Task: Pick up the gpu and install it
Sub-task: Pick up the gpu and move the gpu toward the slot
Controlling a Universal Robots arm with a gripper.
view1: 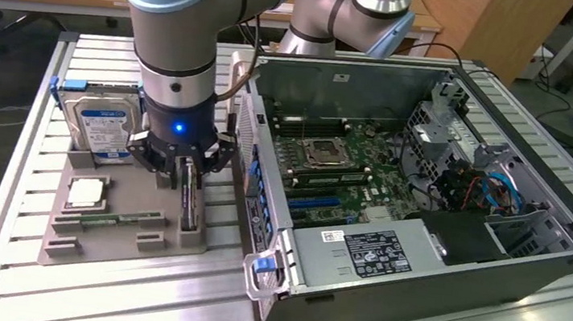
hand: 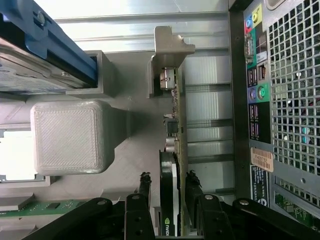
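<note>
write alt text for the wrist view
Black jaws stand open on either side of a thin green circuit-board gpu with a silvery metal bracket, which stands on edge in a grey plastic holder. A black computer case with rear ports is beside it.

One robot arm (view1: 178, 27) with one gripper (view1: 190, 178). One open computer case (view1: 444, 296) at the exterior view's right. One grey holder tray (view1: 114, 253) carries one hard drive (view1: 101, 127), one graphics card (view1: 191, 205), one memory stick (view1: 112, 220) and one processor chip (view1: 86, 193). One slatted metal table (view1: 140, 306).
</note>
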